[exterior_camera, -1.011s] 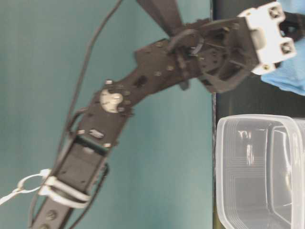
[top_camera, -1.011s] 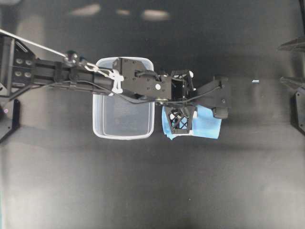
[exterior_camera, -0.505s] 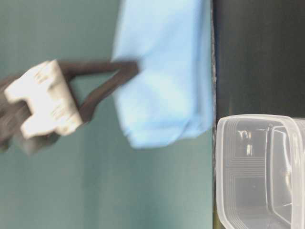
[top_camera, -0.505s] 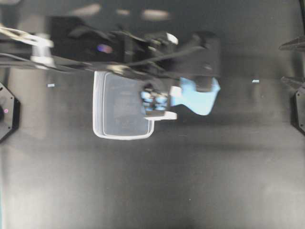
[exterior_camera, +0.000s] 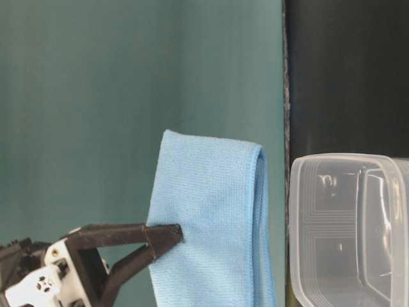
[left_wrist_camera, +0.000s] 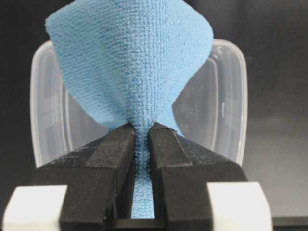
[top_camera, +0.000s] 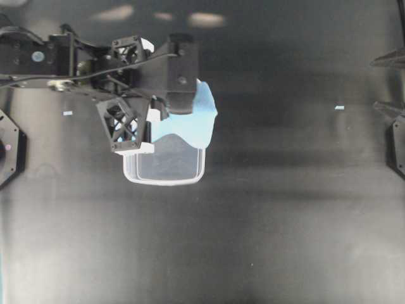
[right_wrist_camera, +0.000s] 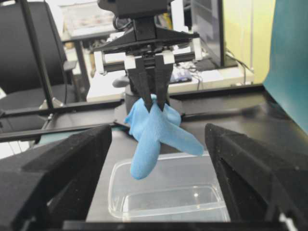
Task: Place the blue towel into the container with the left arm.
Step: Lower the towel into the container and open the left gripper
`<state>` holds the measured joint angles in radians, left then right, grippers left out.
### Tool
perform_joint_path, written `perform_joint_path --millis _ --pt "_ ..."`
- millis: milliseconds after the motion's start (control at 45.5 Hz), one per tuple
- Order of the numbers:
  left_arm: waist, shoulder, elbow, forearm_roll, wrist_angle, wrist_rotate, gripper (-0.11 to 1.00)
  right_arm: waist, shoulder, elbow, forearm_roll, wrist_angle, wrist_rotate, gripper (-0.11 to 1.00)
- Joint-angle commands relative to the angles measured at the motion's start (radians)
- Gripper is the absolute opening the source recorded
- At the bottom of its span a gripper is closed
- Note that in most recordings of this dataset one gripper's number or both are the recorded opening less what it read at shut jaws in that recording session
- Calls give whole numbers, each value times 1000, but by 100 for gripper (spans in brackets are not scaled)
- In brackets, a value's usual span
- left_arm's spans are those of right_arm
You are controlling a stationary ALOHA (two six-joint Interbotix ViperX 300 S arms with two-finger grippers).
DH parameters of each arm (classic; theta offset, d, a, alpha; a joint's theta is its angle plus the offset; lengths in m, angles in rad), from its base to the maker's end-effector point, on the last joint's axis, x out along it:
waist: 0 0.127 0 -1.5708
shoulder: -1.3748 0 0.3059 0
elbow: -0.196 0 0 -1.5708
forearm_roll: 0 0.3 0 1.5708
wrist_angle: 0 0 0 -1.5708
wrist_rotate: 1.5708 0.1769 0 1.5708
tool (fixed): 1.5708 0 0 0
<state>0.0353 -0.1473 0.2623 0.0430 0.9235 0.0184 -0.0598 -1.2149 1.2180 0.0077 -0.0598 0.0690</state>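
Matte black tabletop (top_camera: pixel 266 228) with soft glare patches; teal backdrop wall (exterior_camera: pixel 128 77); black office chair (right_wrist_camera: pixel 29 53), cluttered white desk (right_wrist_camera: pixel 211 77) behind.

A black tabletop (top_camera: pixel 266 209) carries the clear container (top_camera: pixel 164 171), which stands toward its left half. Two tiny pale scraps (top_camera: pixel 340 107) lie well apart, one near each side.

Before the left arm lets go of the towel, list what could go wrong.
1. The blue towel hangs above the container with one flap spread sideways. Released now, part may drape over the rim instead of falling inside.
2. The left gripper pinches only a narrow bunch of cloth, so the towel might slip out early.
3. The container looks light; if the arm lowers further, a trailing fold could nudge it.
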Motion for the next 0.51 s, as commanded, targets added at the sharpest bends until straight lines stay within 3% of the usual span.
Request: perform_joint_path --millis 0,483 --pt "2 -31 15 3 -37 0 6 -3 6 -18 3 -9 2 76" --pt "18 -17 67 3 -66 -2 6 -2 6 -18 3 -9 0 76"
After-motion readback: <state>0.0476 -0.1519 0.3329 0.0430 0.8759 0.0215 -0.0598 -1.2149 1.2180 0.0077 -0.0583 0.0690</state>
